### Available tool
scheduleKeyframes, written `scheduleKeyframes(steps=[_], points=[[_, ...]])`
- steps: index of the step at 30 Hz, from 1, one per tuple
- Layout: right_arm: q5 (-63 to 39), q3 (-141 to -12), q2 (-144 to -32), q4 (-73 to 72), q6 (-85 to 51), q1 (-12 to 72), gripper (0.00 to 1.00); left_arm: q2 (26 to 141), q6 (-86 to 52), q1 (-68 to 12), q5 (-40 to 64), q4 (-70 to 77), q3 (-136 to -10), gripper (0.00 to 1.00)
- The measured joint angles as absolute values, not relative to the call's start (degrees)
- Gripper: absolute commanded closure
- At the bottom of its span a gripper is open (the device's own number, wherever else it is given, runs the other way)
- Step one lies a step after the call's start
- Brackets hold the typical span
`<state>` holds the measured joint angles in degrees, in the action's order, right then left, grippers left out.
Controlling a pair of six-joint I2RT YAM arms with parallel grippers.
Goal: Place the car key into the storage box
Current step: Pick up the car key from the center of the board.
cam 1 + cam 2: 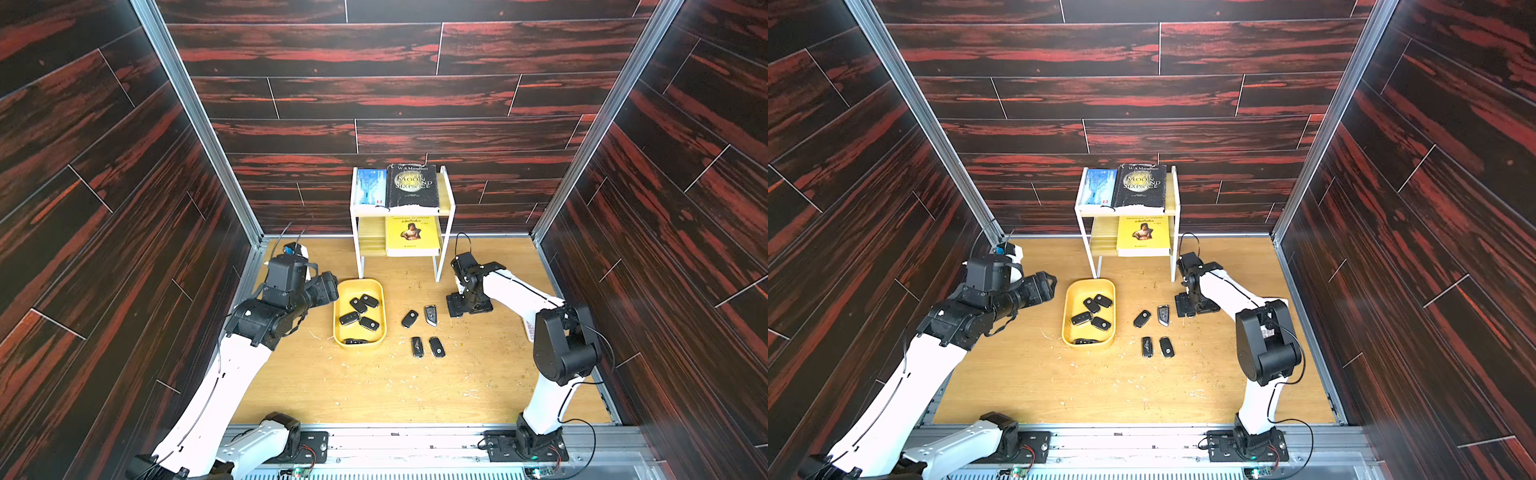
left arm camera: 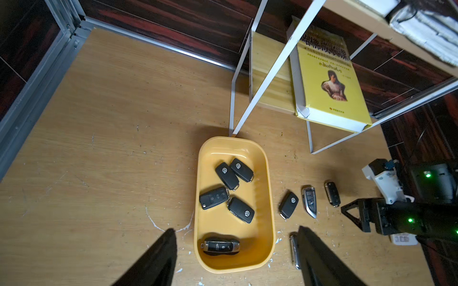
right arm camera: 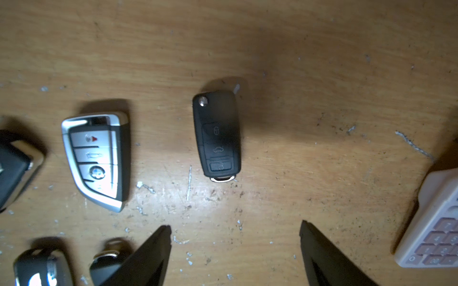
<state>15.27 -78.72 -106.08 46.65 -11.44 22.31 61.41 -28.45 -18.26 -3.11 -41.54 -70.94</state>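
The left jaws are held wide apart and empty, left of the storage box (image 2: 261, 193), a glossy yellow rounded-rectangle tray in which five black fobs (image 2: 226, 175) lie. A white metal shelf (image 1: 440, 249) stands at its far end. Further right, four loose fobs (image 1: 431, 315) rest on the scratched wooden desk (image 1: 374, 386). The matte black car key (image 3: 216, 136) lies flat beneath the spread, empty right jaws, near a white keypad (image 3: 436, 235).

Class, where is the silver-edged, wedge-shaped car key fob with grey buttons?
In a top view the silver-edged fob lies on the wooden table, right of the yellow plastic tray, between a black flip key and the right gripper.
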Motion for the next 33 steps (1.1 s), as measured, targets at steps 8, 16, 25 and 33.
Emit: scheduleKeyframes(steps=[8,16,25,33], points=[[14.85,-80.66,-113.19,42.96,-11.31,22.5,0.17,63.55,-28.34,-14.39,4.08,-41.43,-69.01,0.03],[15.03,-82.28,-116.64,41.01,-11.27,22.55,0.22,73.78,-28.69,-4.64,13.52,-40.34,-64.18,0.11],[15.18,-86.41,-119.77,40.1,-10.98,22.55,0.62,77.52,-27.18,-3.44,19.46,-40.03,-63.59,0.18],[15.0,-84.95,-118.91,38.87,-11.49,22.61,0.89,77.3,-25.41,-3.44,21.65,-39.62,-63.59,0.09]])
